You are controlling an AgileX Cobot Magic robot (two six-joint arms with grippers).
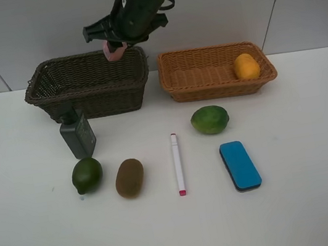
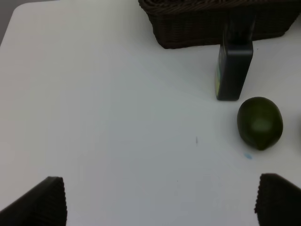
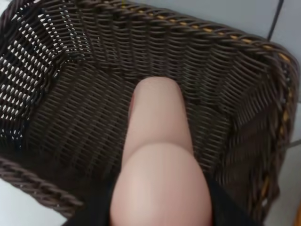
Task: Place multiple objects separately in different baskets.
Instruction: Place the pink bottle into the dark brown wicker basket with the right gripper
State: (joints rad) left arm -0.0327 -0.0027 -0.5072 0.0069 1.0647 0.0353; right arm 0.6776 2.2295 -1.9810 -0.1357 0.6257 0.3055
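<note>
Holding the pink bottle (image 1: 116, 53) clenched in your right gripper (image 1: 113, 45) over the dark brown basket (image 1: 86, 85), lower it below the rim before releasing so it can't bounce out; your left gripper (image 2: 164, 201) hangs spread open above the table (image 2: 94, 94), holding nothing.

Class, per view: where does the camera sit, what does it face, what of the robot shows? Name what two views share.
Exterior high: high, looking down on the table; shows the right gripper holding the pink bottle over the dark basket.
Left wrist: on the left arm, facing the table; fingertips of the open left gripper show.
Right wrist: on the right arm, looking into the dark basket; pink bottle hides most of its gripper.
Shared: exterior and left wrist show the dark bottle and a green fruit.
</note>
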